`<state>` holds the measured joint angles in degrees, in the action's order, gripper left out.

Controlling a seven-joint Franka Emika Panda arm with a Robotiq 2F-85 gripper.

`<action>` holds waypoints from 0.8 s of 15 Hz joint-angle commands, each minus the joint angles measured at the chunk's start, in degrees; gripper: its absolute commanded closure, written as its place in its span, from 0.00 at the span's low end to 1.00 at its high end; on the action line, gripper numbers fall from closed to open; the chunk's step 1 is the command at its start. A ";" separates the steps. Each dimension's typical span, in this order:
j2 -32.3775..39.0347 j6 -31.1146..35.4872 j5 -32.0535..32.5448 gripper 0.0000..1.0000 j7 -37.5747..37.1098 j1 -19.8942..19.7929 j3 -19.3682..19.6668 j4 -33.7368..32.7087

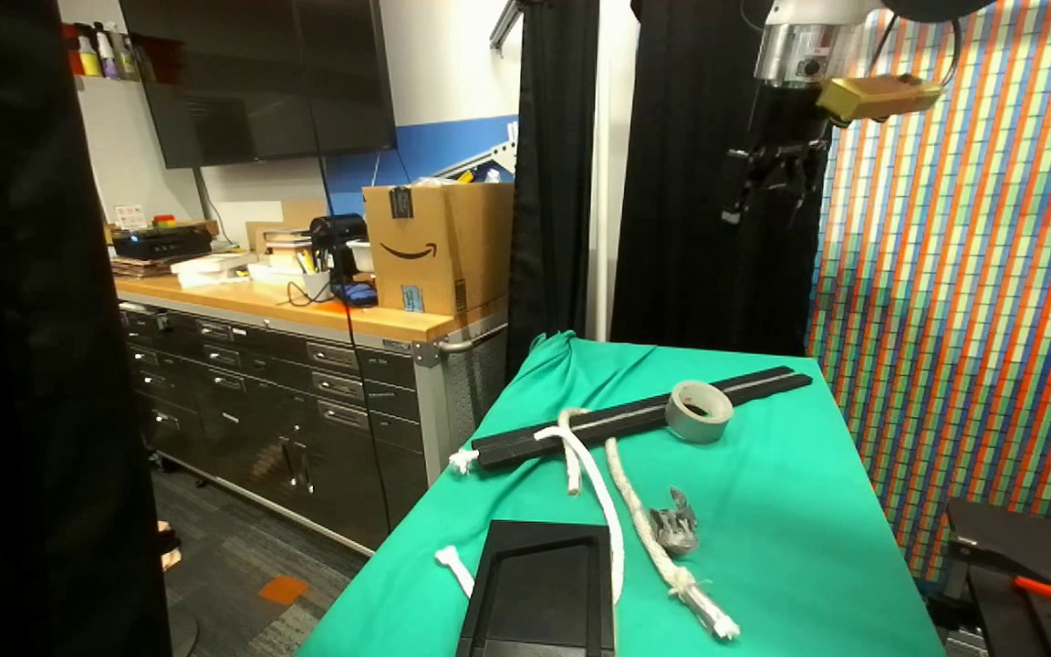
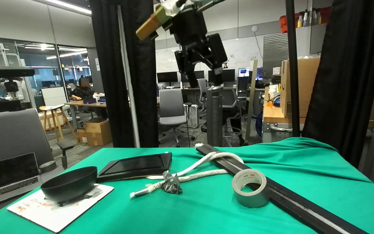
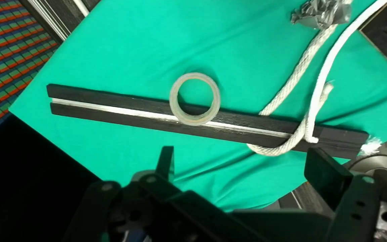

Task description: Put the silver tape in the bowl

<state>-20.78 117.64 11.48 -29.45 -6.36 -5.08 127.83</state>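
The silver tape (image 1: 694,431) is a grey ring-shaped roll on the green-covered table. It rests partly against or on a black rod, tilted; it also shows in an exterior view (image 2: 255,198) and in the wrist view (image 3: 193,120). The bowl (image 2: 71,187) is black, round and empty-looking, at the table corner on a white board, and shows only in that exterior view. My gripper (image 2: 205,78) is open and empty, high above the table. It also shows in an exterior view (image 1: 764,208). In the wrist view its jaws (image 3: 242,163) are wide apart, with the tape ahead of them.
The long black rod (image 3: 119,121) lies across the table under a white rope (image 3: 301,67). A crumpled grey scrap (image 2: 171,184) touches the rope. A black tray (image 1: 539,589) lies nearby. The white board (image 2: 58,217) lies under the bowl. Black curtains (image 1: 557,182) hang behind the table.
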 commanded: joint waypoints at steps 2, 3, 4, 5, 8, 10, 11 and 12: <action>1.09 5.50 2.38 0.00 -1.30 -2.54 2.25 2.81; 1.66 6.31 2.34 0.00 -1.14 -2.95 2.77 3.33; 2.39 6.96 2.00 0.00 -1.10 -3.23 3.25 3.69; 3.28 7.67 1.43 0.00 -0.96 -3.37 3.75 4.04; 6.10 9.11 0.44 0.00 -1.13 -3.52 4.80 4.39; 8.40 9.89 -1.02 0.00 -1.07 -3.25 5.51 4.06; 9.50 10.39 -1.55 0.00 -1.12 -3.14 5.79 3.92; 10.82 11.43 -2.00 0.00 -1.52 -3.15 6.09 3.85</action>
<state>-13.25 126.18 11.39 -29.93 -9.78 0.05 132.73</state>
